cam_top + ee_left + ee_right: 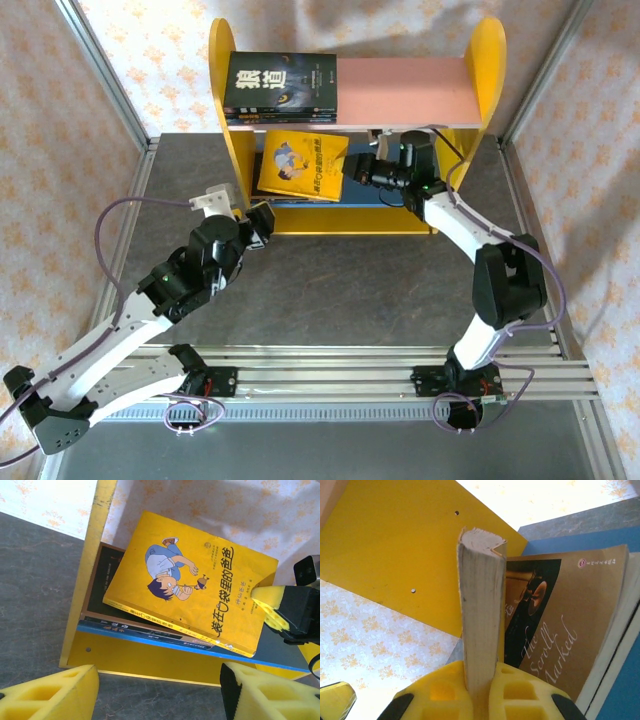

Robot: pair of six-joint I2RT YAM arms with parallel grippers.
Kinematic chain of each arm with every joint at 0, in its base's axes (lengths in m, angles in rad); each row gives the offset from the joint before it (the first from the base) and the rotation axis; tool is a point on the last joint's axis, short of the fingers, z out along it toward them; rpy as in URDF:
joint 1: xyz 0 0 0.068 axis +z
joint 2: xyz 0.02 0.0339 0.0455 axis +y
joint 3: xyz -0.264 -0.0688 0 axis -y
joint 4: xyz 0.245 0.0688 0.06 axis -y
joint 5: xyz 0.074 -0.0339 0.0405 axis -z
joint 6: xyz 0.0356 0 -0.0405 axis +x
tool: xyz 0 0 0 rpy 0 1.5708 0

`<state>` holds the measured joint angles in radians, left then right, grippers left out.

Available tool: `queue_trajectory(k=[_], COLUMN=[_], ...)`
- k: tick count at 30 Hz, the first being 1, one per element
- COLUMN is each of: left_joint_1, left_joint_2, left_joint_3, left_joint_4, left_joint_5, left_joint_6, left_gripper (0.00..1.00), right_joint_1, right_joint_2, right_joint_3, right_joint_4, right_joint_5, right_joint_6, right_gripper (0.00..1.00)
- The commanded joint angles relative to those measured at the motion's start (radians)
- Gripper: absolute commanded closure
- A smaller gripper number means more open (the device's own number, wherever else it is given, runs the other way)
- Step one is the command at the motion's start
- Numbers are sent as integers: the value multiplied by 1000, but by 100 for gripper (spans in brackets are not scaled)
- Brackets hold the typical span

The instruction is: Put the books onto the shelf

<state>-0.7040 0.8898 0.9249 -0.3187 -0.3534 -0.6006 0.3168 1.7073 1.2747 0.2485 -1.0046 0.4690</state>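
The yellow book (300, 165) (192, 582) hangs tilted over the shelf's blue lower board (165, 642), above a brown book (575, 630) and dark books (107, 572) lying flat there. My right gripper (352, 166) (482, 690) is shut on the yellow book's right edge; its page edge (480, 610) stands up between the foam fingers. A stack of dark books (282, 85) lies on the pink upper board (405, 90). My left gripper (262, 222) (157, 695) is open, just in front of the shelf's lower left corner, with nothing between its fingers.
The shelf's yellow side panels (225, 120) (487, 70) flank the boards. Grey tabletop (340, 285) lies in front of the shelf. Patterned cloth walls (60, 140) and metal frame posts (100, 60) enclose the workspace.
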Motion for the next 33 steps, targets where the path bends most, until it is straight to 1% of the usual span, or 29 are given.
queue_trajectory(k=[1, 13, 25, 31, 33], left_joint_1=[12, 34, 52, 60, 62], left_joint_2=[-14, -14, -15, -17, -17], left_joint_3=[9, 11, 12, 10, 8], left_joint_4=[-52, -63, -73, -73, -72], left_joint_5=[-38, -31, -21, -16, -13], left_joint_6=[9, 8, 10, 10, 10], left_gripper=[34, 32, 32, 32, 32], right_joint_1=[-7, -8, -7, -6, -6], right_joint_2=[17, 108, 195, 214, 222], right_joint_3=[76, 175, 260, 292, 305], right_joint_4=[69, -20, -68, -157, -182], right_joint_5=[-83, -163, -201, -192, -179], right_joint_6=[-31, -94, -110, -167, -181], right_gripper=[100, 100, 100, 100, 98])
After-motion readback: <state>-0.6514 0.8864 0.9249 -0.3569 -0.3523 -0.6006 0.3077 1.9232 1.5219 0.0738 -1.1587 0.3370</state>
